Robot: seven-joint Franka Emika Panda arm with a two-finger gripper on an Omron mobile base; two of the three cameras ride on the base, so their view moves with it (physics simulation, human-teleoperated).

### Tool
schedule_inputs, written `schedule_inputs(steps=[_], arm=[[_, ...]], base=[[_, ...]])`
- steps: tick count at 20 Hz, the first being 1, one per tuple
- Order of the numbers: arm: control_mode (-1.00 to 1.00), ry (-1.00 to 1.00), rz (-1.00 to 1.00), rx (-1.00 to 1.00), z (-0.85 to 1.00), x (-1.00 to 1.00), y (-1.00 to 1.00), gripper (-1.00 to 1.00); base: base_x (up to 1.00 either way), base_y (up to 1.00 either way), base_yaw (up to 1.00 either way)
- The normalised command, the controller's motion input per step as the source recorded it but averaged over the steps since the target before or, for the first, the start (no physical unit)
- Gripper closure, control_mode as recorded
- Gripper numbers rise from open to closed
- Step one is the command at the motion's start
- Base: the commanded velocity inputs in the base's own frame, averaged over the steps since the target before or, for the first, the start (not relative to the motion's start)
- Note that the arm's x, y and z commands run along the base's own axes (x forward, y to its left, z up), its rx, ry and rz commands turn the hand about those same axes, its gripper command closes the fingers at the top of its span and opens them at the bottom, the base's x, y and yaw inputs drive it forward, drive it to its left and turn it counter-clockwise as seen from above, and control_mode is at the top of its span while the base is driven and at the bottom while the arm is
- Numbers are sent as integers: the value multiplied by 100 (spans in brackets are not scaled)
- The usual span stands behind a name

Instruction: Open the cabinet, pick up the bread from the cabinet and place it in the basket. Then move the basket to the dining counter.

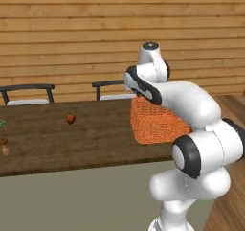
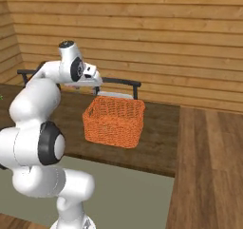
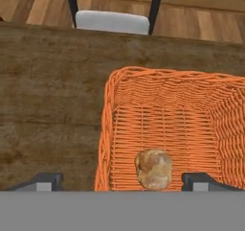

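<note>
Pincer (image 3: 122, 182) jaws stand wide apart and hold nothing. One dark tip sits just outside the basket's (image 3: 167, 129) left wall and the other sits inside it, so that wall runs up between them. The basket is resting on the dining counter (image 3: 48, 105), close to the end where the wooden floor begins. The bread (image 3: 153, 168) lies on the basket floor, right between the two tips and a bit below them. I think the job is almost done, since the roll is in and the basket is on the long brown top. The basket's long side runs across the pincer, side to side. To get away, the arm only has to lift straight up, clear of the wall. A black chair (image 3: 115, 5) stands on the far side of the counter.
</note>
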Motion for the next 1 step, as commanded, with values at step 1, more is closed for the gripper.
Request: schedule_inputs(steps=[1], arm=[[-100, 0, 0, 0, 44, -16, 0, -100]], base=[[0, 0, 0]])
